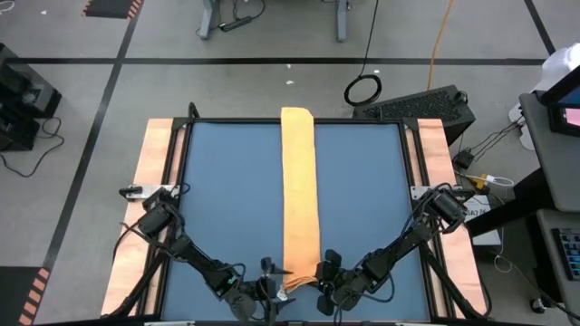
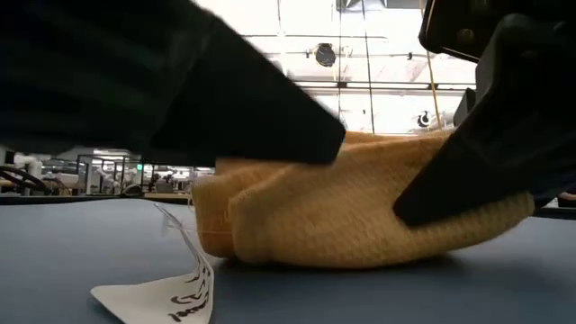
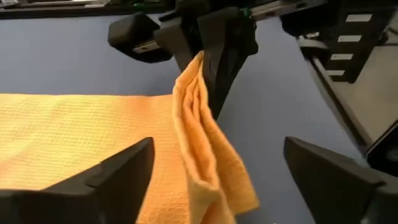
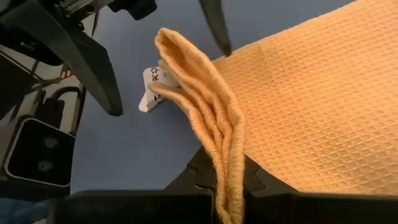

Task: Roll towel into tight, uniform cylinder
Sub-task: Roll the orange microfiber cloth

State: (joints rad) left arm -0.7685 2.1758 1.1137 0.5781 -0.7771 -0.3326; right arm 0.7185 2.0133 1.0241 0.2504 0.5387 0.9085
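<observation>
The orange-yellow towel (image 1: 299, 190) lies as a long narrow strip down the middle of the blue table, from the far edge to the near edge. Its near end (image 2: 360, 216) is bunched and raised, and a white tag (image 2: 171, 292) lies on the table beside it. My right gripper (image 1: 324, 272) is shut on that raised end. My left gripper (image 3: 217, 165) stands open at the near edge, one finger over the flat towel and one over bare table, with the raised fold between them. My right gripper pinches the bunched near end of the towel (image 4: 225, 186) between its two fingers, several layers folded together. It comes slanting down from the table's near right. The held fold (image 3: 198, 68) stands up off the table, and the rest of the strip lies flat. Whether my left gripper touches the towel cannot be told.
Bare blue table top (image 1: 227, 199) lies on both sides of the strip, with wooden rails (image 1: 154, 181) along the left and right edges. A black box and a coiled cable lie on the floor beyond the far right corner.
</observation>
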